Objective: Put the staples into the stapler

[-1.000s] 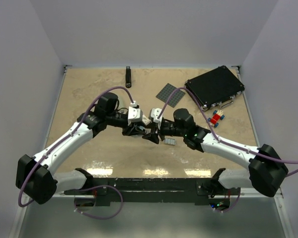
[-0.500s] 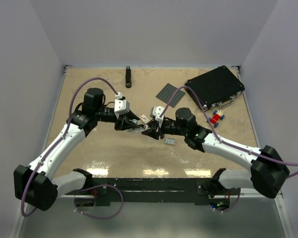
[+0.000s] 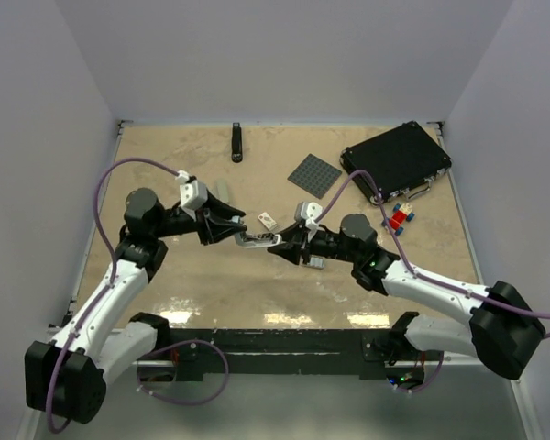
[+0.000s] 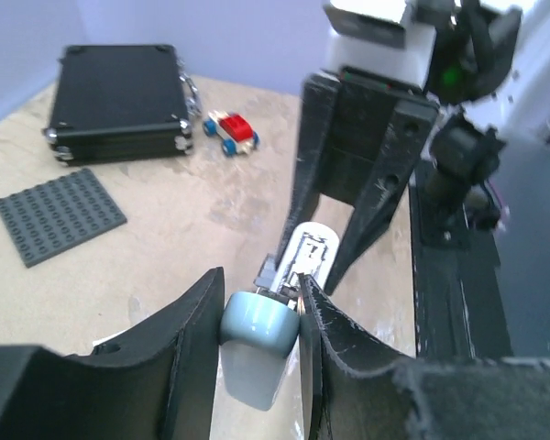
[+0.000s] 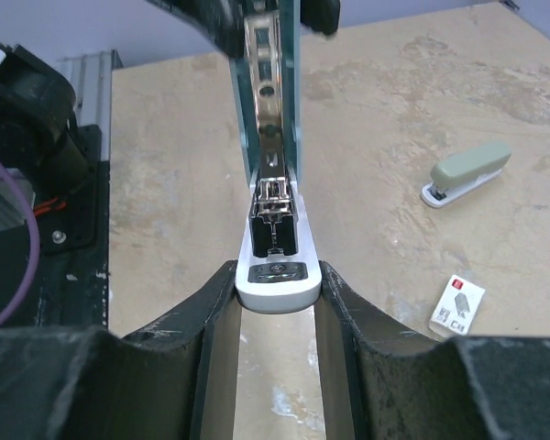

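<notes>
Your left end effector (image 4: 259,312) and right end effector (image 5: 277,275), each partly closed, clamp opposite ends of the pale blue stapler part (image 4: 255,367) above the counter (image 3: 165,165).

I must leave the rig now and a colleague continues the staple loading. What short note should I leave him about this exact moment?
Left gripper: jaws shut on the pale blue end of the stapler.
Right gripper: jaws shut on its white end; the stapler is held opened out between both arms, metal channel exposed.
Staple box: free on the table, near the grippers.
Grey-blue tray: on the table, under the right arm.
A grey-green stapler lies apart, farther back.
Done: stapler opened.
Left: fetch staples, lay them in the channel, close it. One gripper probably must release first.
</notes>
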`<state>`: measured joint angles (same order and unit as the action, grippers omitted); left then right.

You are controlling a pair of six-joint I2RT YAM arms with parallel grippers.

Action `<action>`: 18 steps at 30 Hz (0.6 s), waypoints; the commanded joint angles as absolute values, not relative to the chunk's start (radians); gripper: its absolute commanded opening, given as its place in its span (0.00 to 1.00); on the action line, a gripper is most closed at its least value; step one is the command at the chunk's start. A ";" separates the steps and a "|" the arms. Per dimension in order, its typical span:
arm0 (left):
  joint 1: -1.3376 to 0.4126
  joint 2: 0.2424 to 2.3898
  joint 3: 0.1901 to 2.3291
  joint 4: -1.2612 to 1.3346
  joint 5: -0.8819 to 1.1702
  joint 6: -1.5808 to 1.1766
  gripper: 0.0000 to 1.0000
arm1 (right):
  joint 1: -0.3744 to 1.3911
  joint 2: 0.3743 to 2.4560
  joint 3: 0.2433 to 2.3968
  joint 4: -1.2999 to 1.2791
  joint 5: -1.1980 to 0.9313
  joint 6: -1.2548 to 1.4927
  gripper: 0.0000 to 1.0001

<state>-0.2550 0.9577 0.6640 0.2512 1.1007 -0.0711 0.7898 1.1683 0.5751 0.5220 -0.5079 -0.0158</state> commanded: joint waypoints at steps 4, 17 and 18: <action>-0.181 0.899 0.566 0.930 0.692 -0.613 0.00 | 0.767 1.131 0.437 0.820 -0.446 0.169 0.00; -0.183 0.623 0.477 0.690 0.071 -0.846 0.00 | 0.735 1.042 0.339 1.058 -0.337 0.360 0.00; -0.183 0.620 0.477 0.687 0.060 -0.863 0.00 | 0.735 1.052 0.334 1.066 -0.347 0.367 0.00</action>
<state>-0.2276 0.6861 0.4648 0.6514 0.4984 -0.7750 0.7593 1.0500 0.3756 1.0359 -0.4095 0.3332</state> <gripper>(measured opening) 0.381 0.353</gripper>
